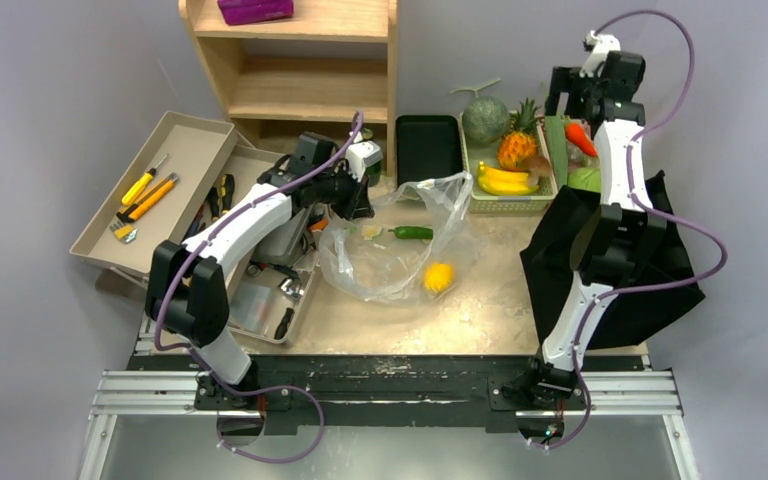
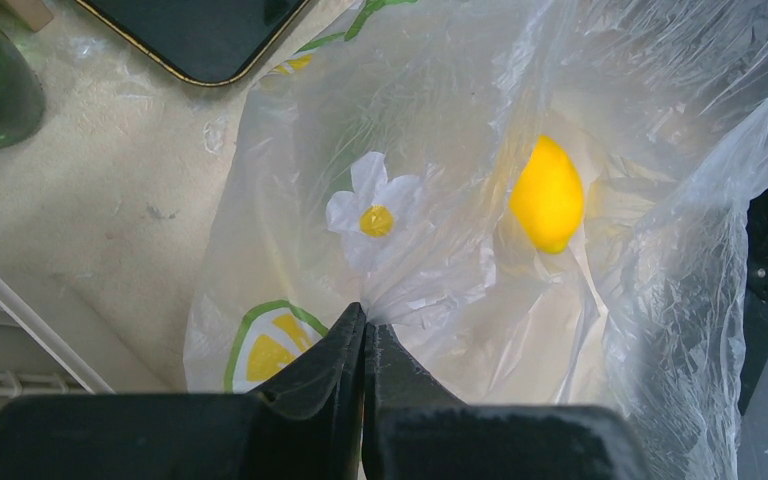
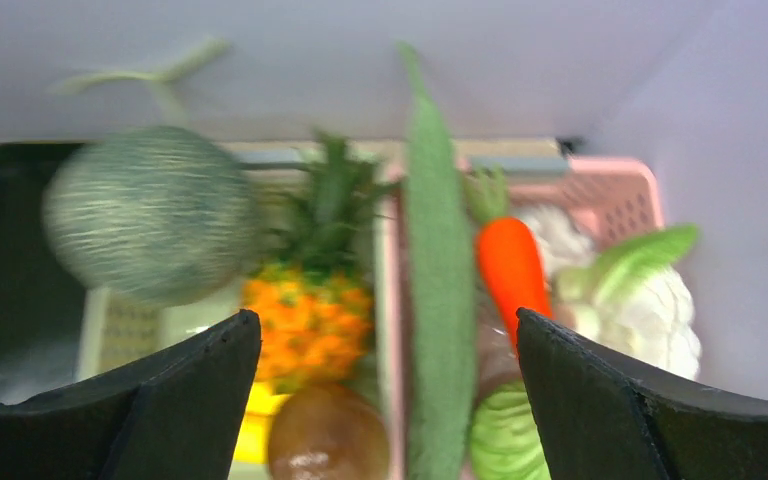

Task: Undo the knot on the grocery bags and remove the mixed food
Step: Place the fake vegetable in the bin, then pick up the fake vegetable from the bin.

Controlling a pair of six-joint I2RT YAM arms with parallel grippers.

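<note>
**Top view, table's 9 o'clock:** a shallow beige tray [image 1: 195,135] holds yellow-handled hand tools [image 1: 145,192] with hard, slim grips.

**Left gripper [image 2: 363,330]:** clenched, jaws pressed flat together. A bunched fold of the thin see-through plastic bag [image 2: 440,120] is pinched at the tips. The hold is at the bag's 10 o'clock edge.

**Plastic bag:** lies at table centre, slumped and crinkly. The film is glossy and printed with a white daisy [image 2: 372,210] and a lemon-slice motif [image 2: 265,350].
- A smooth yellow lemon-shaped citrus [image 2: 547,193] sits inside at the bag's 4 o'clock.
- A small glossy green pepper [image 1: 412,233] is at its 12 o'clock. I cannot tell whether it is under or on the film.

**At 12 o'clock of the bag:** a flat black rectangular tray [image 1: 427,147], rigid with rounded corners.

**At 1 o'clock:** a pale slatted basket [image 1: 505,203] holds several items, among them:
- A round net-skinned green melon [image 3: 150,213].
- A spiky orange pineapple [image 3: 310,320].
- Yellow bananas [image 1: 505,181].

**Right gripper [image 3: 385,318]:** released, jaws spread wide with nothing between them. It hangs above the baskets, and its wrist view is blurred. Below it are several things, among them:
- A long matte green cucumber [image 3: 440,300].
- A smooth orange carrot [image 3: 510,265].
- Leafy white-green produce [image 3: 650,300] in a pink perforated basket [image 3: 610,180].

**Table's 3 o'clock edge:** a large floppy black cloth bag [image 1: 660,290], matte, partly hidden behind the right arm.
</note>
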